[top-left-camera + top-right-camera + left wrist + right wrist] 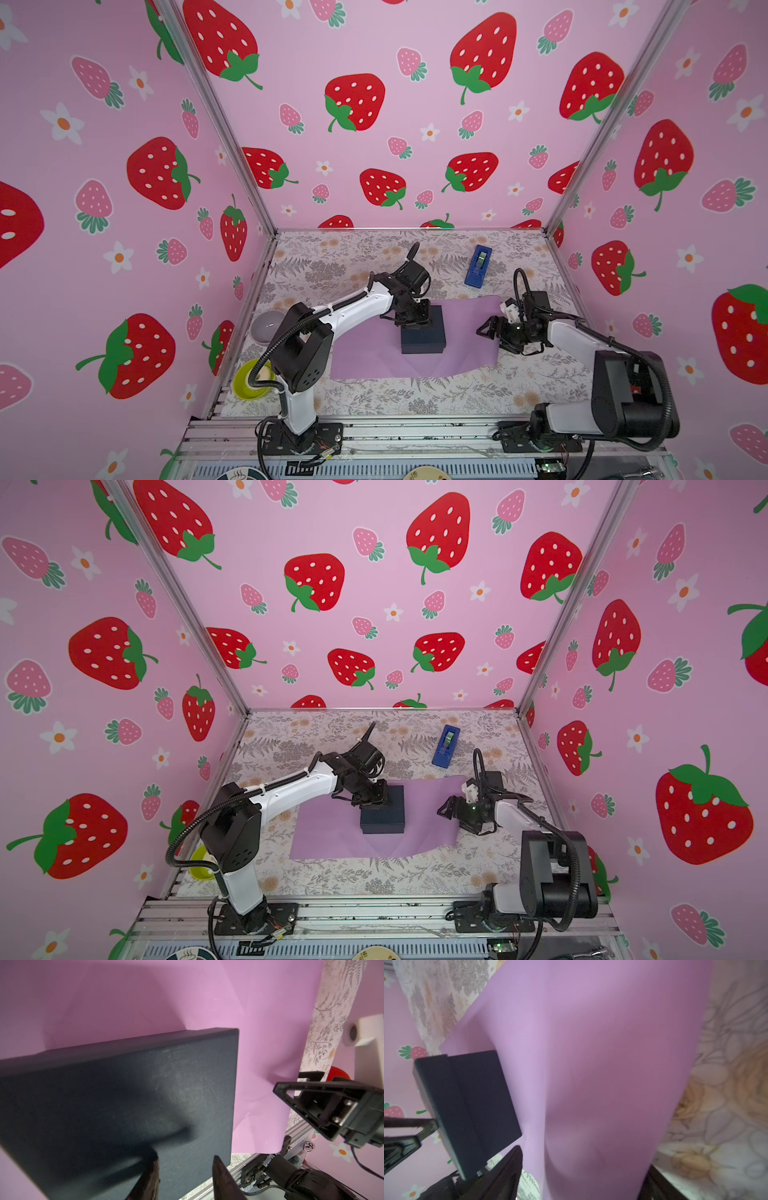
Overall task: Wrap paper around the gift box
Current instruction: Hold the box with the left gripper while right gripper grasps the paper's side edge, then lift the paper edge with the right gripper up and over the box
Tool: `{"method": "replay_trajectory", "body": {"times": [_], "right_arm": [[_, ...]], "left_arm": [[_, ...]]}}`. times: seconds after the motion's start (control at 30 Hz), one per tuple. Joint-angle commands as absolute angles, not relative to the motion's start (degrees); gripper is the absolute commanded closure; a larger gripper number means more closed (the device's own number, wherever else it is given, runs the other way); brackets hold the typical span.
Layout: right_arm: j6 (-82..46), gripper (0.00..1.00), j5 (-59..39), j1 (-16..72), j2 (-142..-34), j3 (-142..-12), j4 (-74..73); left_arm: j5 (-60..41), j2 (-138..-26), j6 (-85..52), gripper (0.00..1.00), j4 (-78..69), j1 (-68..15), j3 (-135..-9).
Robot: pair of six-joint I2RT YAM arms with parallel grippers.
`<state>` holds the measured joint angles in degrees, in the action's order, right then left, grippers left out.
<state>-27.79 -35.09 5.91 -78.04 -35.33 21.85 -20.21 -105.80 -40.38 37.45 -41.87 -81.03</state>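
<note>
Floral tabletop (pixel 374 395), strawberry-print pink walls (pixel 374 104). The matte black gift box (pixel 424 338) sits centred on the flat lilac paper (pixel 469 336). The left gripper (pixel 185 1156), jaws apart, hangs over its top; the right gripper (pixel 484 328) gapes empty by the sheet's right edge.

Both top views look down from high at the near edge, nearly alike, taking in the whole floral table (pixel 415 399) and the strawberry walls (pixel 374 50). The left wrist view hangs very close over the gift box (pixel 104 1095) on the paper (pixel 259 1022). The right wrist view looks from low and near across the same paper toward that box
</note>
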Motion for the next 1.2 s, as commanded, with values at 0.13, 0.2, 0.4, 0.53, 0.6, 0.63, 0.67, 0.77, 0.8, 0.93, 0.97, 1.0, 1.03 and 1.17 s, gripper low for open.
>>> {"method": "replay_trajectory", "body": {"times": [0.13, 0.2, 0.4, 0.53, 0.6, 0.63, 0.67, 0.77, 0.8, 0.93, 0.97, 1.0, 1.03, 1.17], "right_arm": [[-34.5, 0.23, -40.6, 6.3, -68.8, -32.7, 20.4], [-35.3, 0.22, -40.4, 6.3, -67.1, -32.5, 20.6], [-39.0, 0.23, -43.0, 6.2, -62.4, -31.5, 19.2], [-41.4, 0.25, -42.8, 6.2, -60.2, -30.8, 17.7], [-42.6, 0.27, -43.1, 6.1, -59.3, -30.4, 16.7], [-43.6, 0.29, -43.6, 6.1, -59.0, -30.1, 16.0], [-44.6, 0.31, -44.1, 6.1, -58.7, -29.7, 15.5], [-46.0, 0.35, -44.0, 6.1, -58.1, -29.2, 15.0], [-46.3, 0.38, -43.5, 6.1, -57.9, -29.1, 15.4], [-48.5, 0.49, -41.7, 6.1, -55.9, -28.7, 15.9], [-48.8, 0.54, -41.4, 6.1, -55.5, -28.7, 16.1], [-48.8, 0.57, -40.8, 6.1, -55.5, -28.8, 16.6], [-48.1, 0.60, -39.9, 6.1, -55.4, -29.2, 17.9], [-43.3, 0.77, -34.9, 6.1, -56.3, -32.5, 24.7]], "left_arm": [[-19.6, -107.3, -40.6, 0.56, 39.4, -41.9, -79.2], [-19.4, -107.3, -40.5, 0.56, 39.6, -41.8, -79.4], [-19.2, -107.1, -40.3, 0.56, 40.1, -41.6, -79.5], [-19.2, -107.0, -40.1, 0.56, 40.3, -41.5, -79.8], [-18.9, -106.8, -40.0, 0.56, 40.6, -41.6, -79.9], [-18.8, -106.7, -40.0, 0.57, 40.7, -41.6, -79.9], [-18.8, -106.7, -40.0, 0.56, 40.7, -41.6, -79.9], [-18.7, -106.7, -39.9, 0.56, 40.7, -41.5, -79.8], [-18.7, -106.8, -40.0, 0.57, 40.7, -41.5, -79.8], [-18.8, -106.9, -40.0, 0.56, 40.7, -41.5, -80.1], [-18.8, -106.9, -40.0, 0.57, 40.8, -41.5, -80.2], [-18.7, -106.9, -39.9, 0.57, 40.9, -41.5, -80.2], [-18.6, -106.9, -39.9, 0.57, 40.9, -41.5, -80.3], [-18.1, -106.5, -39.9, 0.57, 41.4, -41.5, -80.8]]}}
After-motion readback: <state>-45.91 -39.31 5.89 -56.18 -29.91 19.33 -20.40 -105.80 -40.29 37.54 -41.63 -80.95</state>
